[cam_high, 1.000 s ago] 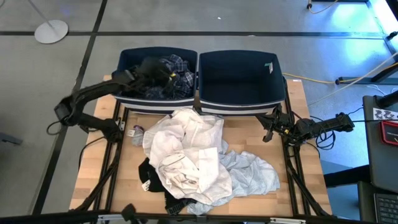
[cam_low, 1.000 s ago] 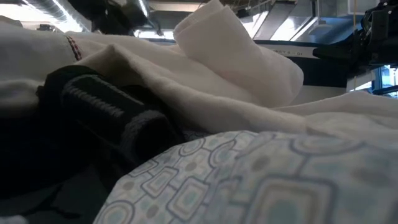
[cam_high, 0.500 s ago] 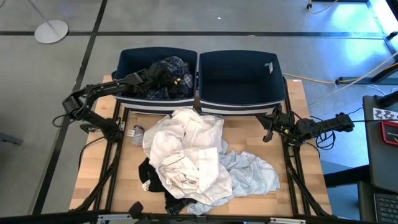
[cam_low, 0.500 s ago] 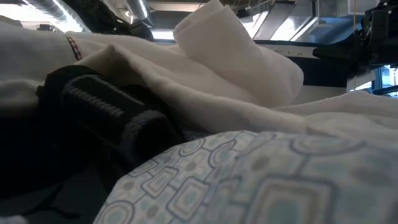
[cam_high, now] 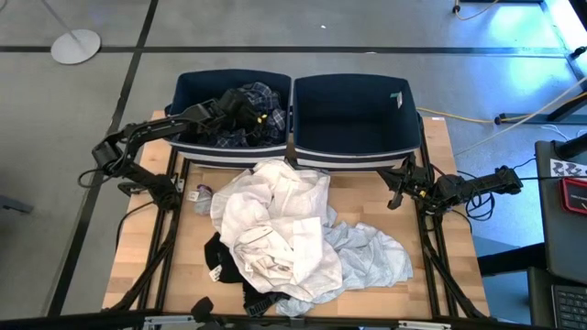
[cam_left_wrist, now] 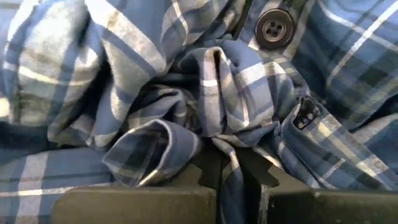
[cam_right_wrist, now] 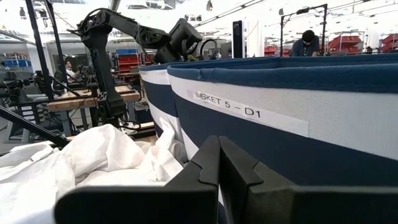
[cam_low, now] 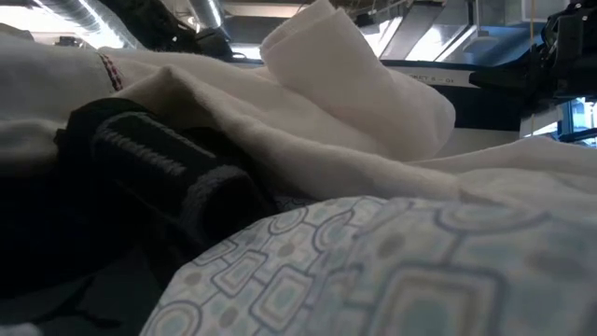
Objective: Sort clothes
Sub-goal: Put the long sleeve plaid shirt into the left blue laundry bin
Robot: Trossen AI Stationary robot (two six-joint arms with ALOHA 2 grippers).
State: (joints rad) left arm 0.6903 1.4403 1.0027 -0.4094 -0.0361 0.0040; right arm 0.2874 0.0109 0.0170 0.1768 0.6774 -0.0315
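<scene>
Left gripper [cam_high: 240, 112] is down inside the left bin [cam_high: 188, 87], fingers nearly together and pinching a fold of the blue-white plaid shirt [cam_left_wrist: 186, 106], which lies bunched in that bin right under and around the tool. Right gripper [cam_high: 396, 190] parked with fingers together, holding nothing, just in front of the right bin [cam_high: 353, 147]. Rest of the clothes [cam_high: 284, 238] heaped on the table [cam_high: 138, 247] between both arms, white shirt [cam_low: 354, 103] on top
</scene>
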